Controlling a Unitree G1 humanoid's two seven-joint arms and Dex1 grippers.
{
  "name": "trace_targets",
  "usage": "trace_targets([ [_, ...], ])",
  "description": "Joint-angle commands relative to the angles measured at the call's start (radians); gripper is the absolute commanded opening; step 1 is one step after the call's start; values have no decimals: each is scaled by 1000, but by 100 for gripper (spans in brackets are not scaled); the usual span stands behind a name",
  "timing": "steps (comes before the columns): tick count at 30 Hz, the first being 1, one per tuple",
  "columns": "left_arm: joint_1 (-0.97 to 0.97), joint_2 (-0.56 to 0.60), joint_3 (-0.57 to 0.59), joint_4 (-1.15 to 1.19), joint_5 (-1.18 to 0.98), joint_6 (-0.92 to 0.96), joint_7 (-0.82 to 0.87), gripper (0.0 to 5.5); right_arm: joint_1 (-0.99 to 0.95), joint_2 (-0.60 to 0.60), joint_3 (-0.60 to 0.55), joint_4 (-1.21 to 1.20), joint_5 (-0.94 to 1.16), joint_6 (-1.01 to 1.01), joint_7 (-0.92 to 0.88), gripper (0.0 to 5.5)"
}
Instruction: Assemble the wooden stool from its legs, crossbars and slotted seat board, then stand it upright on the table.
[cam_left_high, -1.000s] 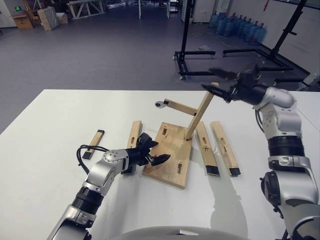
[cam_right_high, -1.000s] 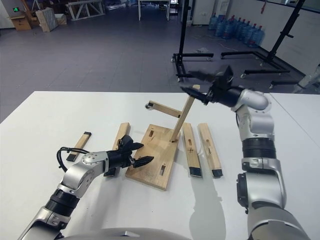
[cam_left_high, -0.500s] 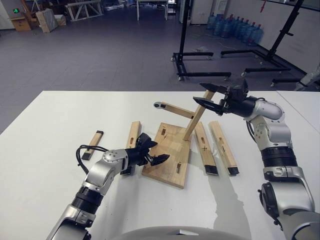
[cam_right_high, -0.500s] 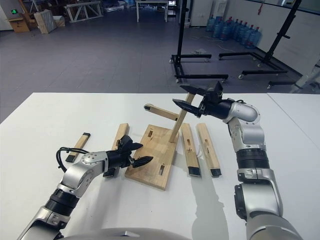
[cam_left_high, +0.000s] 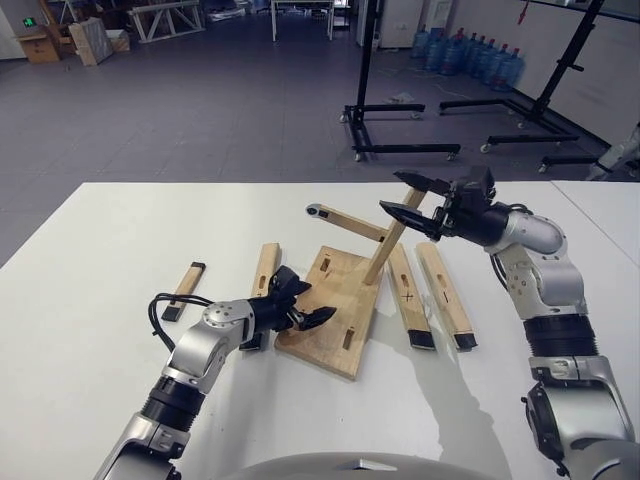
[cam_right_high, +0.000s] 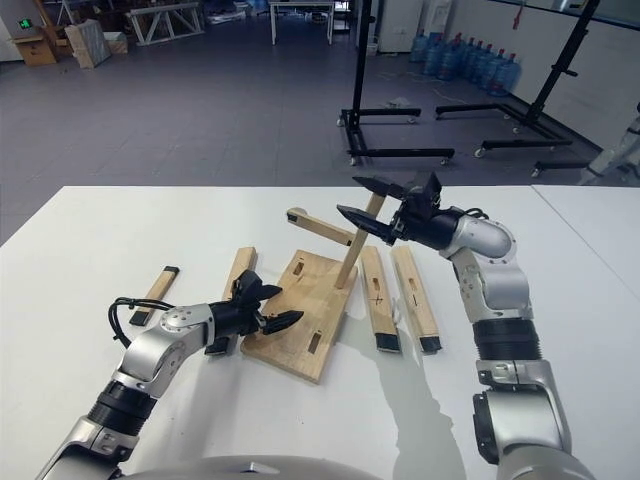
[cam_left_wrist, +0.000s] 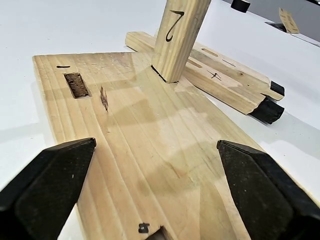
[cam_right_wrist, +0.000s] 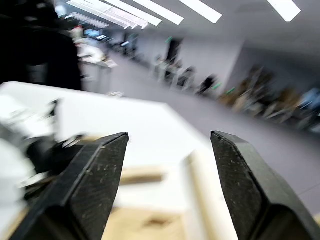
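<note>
Tabletop (cam_left_high: 90, 250) leaves open room on every side. Seat board (cam_left_high: 335, 310) lies mid-table with one tilted leg (cam_left_high: 383, 255) socketed in it, loose legs (cam_left_high: 412, 300) just beside. Left fingers (cam_left_high: 322, 317), spread, flank the board's near edge; right fingers (cam_left_high: 400, 214), released, bracket the leg's top. Likely step: seating this leg; next, leave it and reach down to the loose legs at right.

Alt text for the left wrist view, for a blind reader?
A wooden seat board lies on a white table, framed by the open black fingers of the left gripper. One leg stands tilted in a slot; two loose legs lie beside the board.
</note>
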Motion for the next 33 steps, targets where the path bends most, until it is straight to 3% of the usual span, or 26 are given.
trace_targets([
  [1,88,12,-34,52,27,80,16,447,48,-8,-16,-145,29,60,-28,301],
  [11,123,-31,-6,34,8,83,72,447,222,-28,-55,-330,63,167,-111,301],
  [20,231,-72,114,-194,-132,59,101,447,477,143,-220,-605,268,435,-631,301],
  [26,267,-75,194,-321,-211,68,128,447,517,142,-292,-689,134,490,-918,301],
  [33,257,-85,204,-356,-216,68,167,447,560,86,-201,-678,-145,560,-1071,301],
])
